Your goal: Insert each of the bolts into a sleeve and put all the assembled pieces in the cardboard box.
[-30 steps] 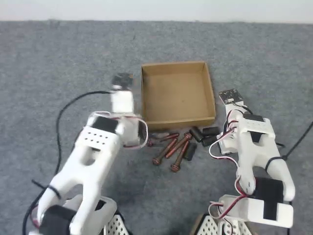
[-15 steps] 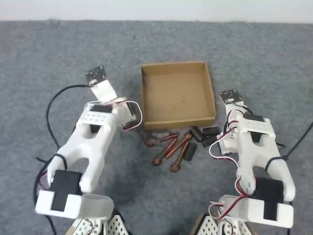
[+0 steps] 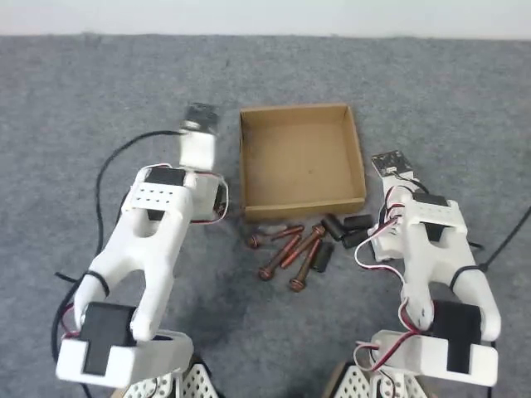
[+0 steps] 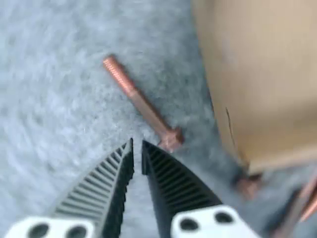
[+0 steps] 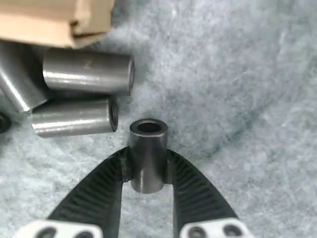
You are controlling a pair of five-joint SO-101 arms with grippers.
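Swung back inward, the left hand hovers nearly closed over a copper threaded bolt it should next spread to grasp; the right hand grips a dark steel sleeve.

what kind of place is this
Likely a robotics test bench: two white arms side by side on grey carpet, with bolts, sleeves and a box laid out between them. The right claw grips a sleeve.
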